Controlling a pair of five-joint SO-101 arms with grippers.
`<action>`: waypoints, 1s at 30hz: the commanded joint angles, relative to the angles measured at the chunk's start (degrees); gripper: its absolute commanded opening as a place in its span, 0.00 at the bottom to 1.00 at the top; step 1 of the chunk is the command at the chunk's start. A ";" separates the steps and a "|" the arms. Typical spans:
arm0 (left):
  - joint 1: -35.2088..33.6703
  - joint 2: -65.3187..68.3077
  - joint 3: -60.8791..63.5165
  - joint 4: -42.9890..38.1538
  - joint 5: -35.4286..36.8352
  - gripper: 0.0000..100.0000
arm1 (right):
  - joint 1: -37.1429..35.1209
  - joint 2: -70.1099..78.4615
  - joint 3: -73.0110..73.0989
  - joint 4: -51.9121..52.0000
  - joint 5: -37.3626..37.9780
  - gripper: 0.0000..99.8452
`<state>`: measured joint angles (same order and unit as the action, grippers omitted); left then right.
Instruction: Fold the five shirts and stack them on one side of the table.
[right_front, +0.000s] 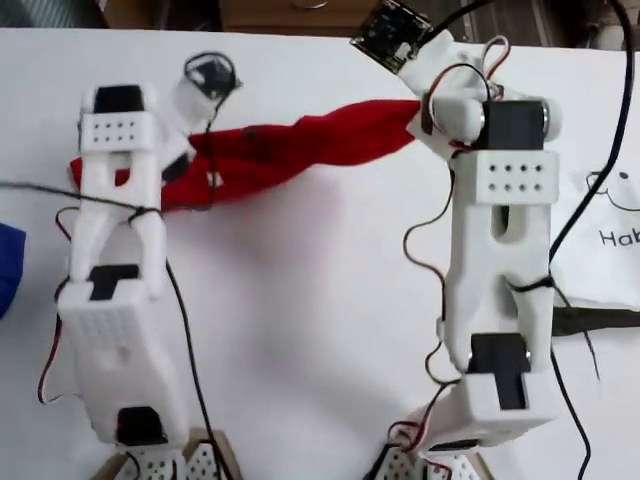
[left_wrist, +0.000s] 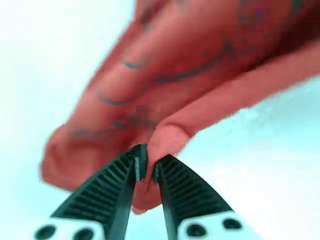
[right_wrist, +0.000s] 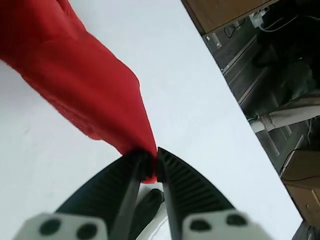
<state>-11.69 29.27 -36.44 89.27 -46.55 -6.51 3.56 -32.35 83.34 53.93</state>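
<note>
Centrally, the left gripper (left_wrist: 145, 167) has its fingers pinched on one end of the red shirt (left_wrist: 170, 80); the right gripper (right_wrist: 150, 167) is clamped on the other end. Drawn into a twisted band between them, the shirt runs lengthwise left to right across the table (right_front: 300, 320), right end farther back. A white shirt (right_front: 610, 230) lies at the right edge, a blue cloth (right_front: 6, 265) at the left.

A red shirt (right_front: 300, 150) on a white table (right_front: 300, 320), blue cloth (right_front: 8, 265) at one edge, white shirt (right_front: 600, 270) with black print at the other.
</note>
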 joint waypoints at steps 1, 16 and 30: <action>-0.79 -8.70 -8.48 4.40 0.62 0.02 | -1.63 -6.55 -1.05 -1.36 -0.70 0.02; -6.59 -30.77 -15.78 12.66 2.02 0.02 | -0.04 -28.53 -1.14 -11.03 -10.55 0.02; -9.32 -55.12 -1.54 12.66 4.40 0.02 | -0.57 -45.32 -0.97 -10.77 -11.08 0.02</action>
<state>-21.71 -19.60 -41.98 101.32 -42.86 -7.21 -38.81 -32.44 73.58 43.30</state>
